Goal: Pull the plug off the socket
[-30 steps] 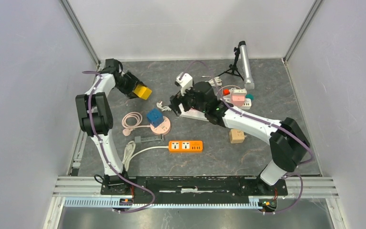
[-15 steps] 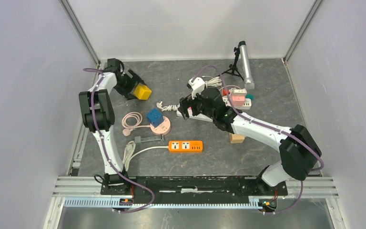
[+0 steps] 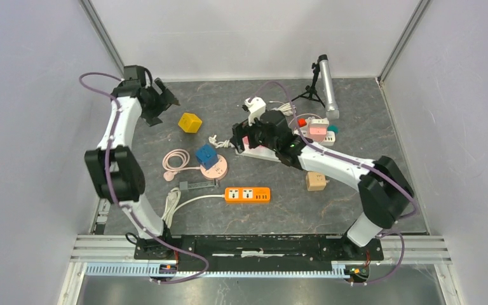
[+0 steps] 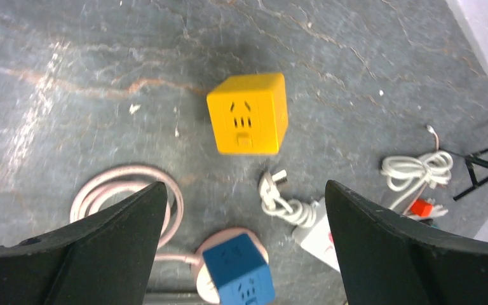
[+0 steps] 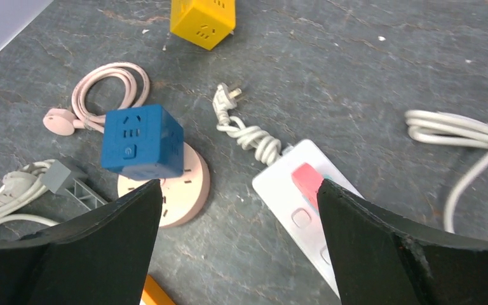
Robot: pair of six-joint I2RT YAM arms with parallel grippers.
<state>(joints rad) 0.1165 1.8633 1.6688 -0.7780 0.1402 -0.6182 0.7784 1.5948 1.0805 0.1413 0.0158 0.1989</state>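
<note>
A blue cube plug (image 3: pixel 206 155) sits tilted on a round pink socket (image 3: pixel 217 169) left of the table's middle. The right wrist view shows the plug (image 5: pixel 143 141) on the socket (image 5: pixel 190 190), just ahead of my left finger. My right gripper (image 3: pixel 240 136) is open and empty, hovering to the right of the plug over a white power strip (image 3: pixel 257 152). My left gripper (image 3: pixel 162 98) is open and empty at the far left corner. From the left wrist view, the blue plug (image 4: pixel 238 276) lies low between the fingers, far below.
A yellow cube socket (image 3: pixel 190 122) lies loose on the table. Near it are a coiled pink cable (image 3: pixel 176 159), a white plug with knotted cord (image 5: pixel 229 95), an orange power strip (image 3: pixel 248 194), a tan cube (image 3: pixel 316 181), a grey plug (image 3: pixel 197 185) and a tripod (image 3: pixel 311 95).
My left gripper opened, let go of the yellow cube and drew back toward the far left corner. The right gripper swung right, then back left over the white strip.
</note>
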